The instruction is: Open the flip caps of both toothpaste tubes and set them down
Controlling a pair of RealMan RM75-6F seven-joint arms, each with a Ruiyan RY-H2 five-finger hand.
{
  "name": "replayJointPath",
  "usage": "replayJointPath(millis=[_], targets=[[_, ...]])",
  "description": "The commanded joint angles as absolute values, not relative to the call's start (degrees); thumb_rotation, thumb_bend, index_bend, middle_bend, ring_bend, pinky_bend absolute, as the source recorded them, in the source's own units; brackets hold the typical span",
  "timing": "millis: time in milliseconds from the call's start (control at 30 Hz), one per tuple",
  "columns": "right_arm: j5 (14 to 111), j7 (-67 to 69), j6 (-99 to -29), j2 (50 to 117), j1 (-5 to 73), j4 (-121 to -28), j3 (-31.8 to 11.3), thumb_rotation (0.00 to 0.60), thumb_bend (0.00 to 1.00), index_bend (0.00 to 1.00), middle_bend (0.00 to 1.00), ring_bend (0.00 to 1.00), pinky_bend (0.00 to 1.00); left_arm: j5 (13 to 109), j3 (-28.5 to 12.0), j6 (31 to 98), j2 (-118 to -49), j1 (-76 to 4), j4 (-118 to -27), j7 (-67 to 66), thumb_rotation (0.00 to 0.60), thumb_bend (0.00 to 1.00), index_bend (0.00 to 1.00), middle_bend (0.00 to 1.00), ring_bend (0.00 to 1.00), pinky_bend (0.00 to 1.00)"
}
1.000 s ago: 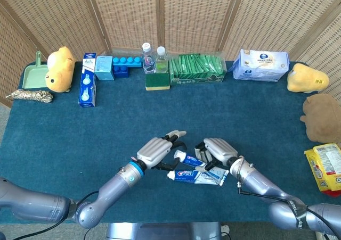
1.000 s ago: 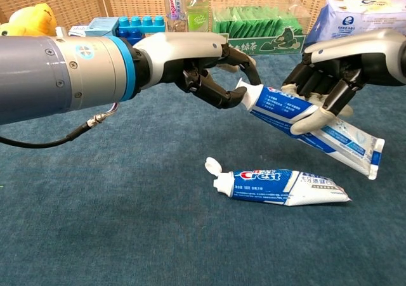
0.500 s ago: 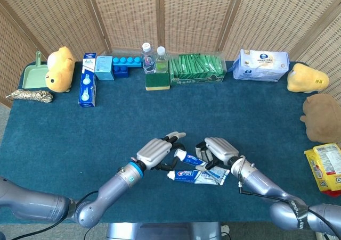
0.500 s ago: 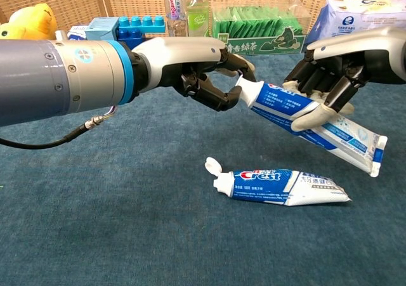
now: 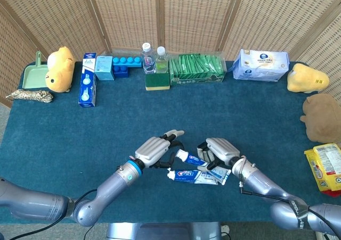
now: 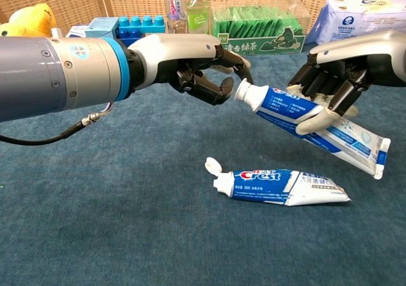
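The right hand (image 6: pixel 336 77) grips one tube (image 6: pixel 304 118) above the counter (image 6: pixel 95 222), cap end toward the left hand (image 6: pixel 196 64), whose curled fingers reach that cap and hold nothing. The other tube (image 6: pixel 279 186) lies below on the counter, its cap flipped open. At the back, a green box (image 5: pixel 197 69) holds green packets.

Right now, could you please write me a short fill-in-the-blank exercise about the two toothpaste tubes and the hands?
1. The raised toothpaste tube is held by the robot's ____ hand.
2. The other tube lies on the blue ____, with no hand touching it.
3. The flip cap of the lying tube is ____.
4. The left hand has its fingers at the ____ end of the raised tube.

Missing words: right; table; open; cap
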State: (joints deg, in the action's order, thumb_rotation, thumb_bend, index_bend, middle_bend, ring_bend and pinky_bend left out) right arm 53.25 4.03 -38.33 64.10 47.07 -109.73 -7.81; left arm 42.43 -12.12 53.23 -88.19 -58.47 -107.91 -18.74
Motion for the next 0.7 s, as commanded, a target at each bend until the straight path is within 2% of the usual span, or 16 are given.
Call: replayJointPath(millis=[33, 700], targets=[[53.13, 3.87, -38.46, 64.18, 47.16, -109.93, -7.8, 0.6, 0.52, 0.94, 0.78, 0.71, 0.79, 42.47, -12.09, 53.19, -88.15, -58.43, -107.88, -18.52, 0.429, 0.71, 0.29, 0.06, 0.01, 0.27], [55.92, 8.32, -37.66, 62.46, 45.62, -111.26, -9.14, 0.6, 0.53, 0.94, 0.78, 0.71, 0.79, 42.92, -11.57, 53.37, -87.0, -57.54, -107.95, -16.89, 0.418, 0.7, 0.29, 0.06, 0.01, 0.27]])
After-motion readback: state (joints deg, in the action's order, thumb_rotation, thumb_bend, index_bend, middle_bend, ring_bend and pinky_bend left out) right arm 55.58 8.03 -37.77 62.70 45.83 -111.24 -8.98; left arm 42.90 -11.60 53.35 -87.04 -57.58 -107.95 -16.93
